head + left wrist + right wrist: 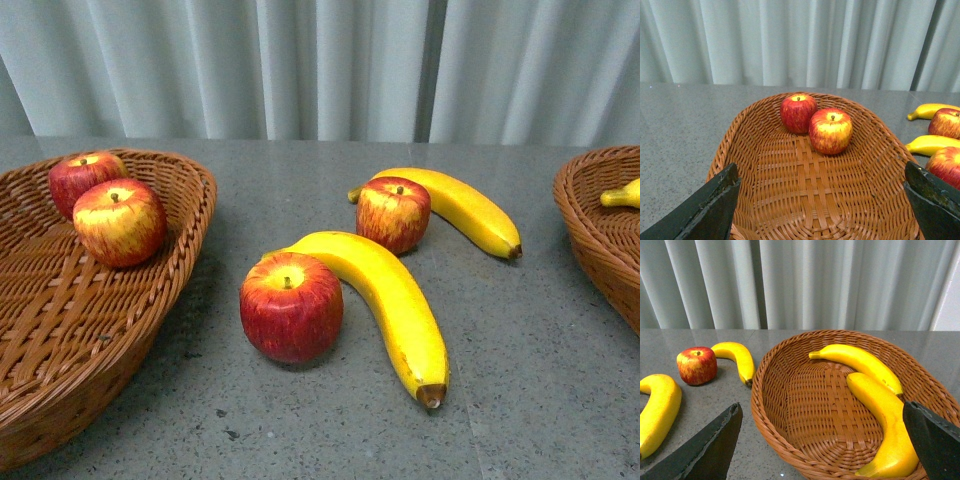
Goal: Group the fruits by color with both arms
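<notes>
Left pincer [821, 164]: fingers wide apart, gripping nothing, facing the left basket [190, 205]. Right pincer [821, 403]: likewise spread and empty, facing the right basket [585, 225]. Left basket, left edge of the front view: two apples close together, the back apple [85, 178] and the front apple [120, 222]. Right basket, right edge: two bananas side by side, the long banana [860, 362] and the near banana [887, 427]; the front view shows only one tip. Grey counter [540, 380], centre of frame: the middle apple [290, 305] against the big banana [385, 300]; upper centre, the far apple [393, 213] just beside the far banana [465, 208]. Pale curtain [320, 60] across the top.
</notes>
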You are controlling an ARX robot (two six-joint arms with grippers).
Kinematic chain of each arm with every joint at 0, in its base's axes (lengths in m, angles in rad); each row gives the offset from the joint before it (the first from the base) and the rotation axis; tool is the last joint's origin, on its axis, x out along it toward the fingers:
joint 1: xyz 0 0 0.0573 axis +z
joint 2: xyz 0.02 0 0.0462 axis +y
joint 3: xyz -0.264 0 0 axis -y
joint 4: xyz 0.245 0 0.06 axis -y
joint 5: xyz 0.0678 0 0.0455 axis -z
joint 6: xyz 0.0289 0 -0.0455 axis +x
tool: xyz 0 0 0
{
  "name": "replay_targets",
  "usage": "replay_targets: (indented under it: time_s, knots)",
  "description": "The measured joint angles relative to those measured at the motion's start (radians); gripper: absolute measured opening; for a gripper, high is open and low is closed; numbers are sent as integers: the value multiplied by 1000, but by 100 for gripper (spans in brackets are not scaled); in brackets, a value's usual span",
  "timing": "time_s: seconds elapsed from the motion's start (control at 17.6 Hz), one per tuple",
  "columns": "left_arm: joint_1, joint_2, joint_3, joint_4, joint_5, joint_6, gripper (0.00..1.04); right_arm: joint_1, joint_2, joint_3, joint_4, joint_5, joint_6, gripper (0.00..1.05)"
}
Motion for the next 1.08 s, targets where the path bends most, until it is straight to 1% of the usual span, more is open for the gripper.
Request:
replay_targets:
  time_s: [1.08]
  knots:
    - [0, 0, 0, 0, 0, 0, 98, 0, 0, 0, 0, 0, 0, 98]
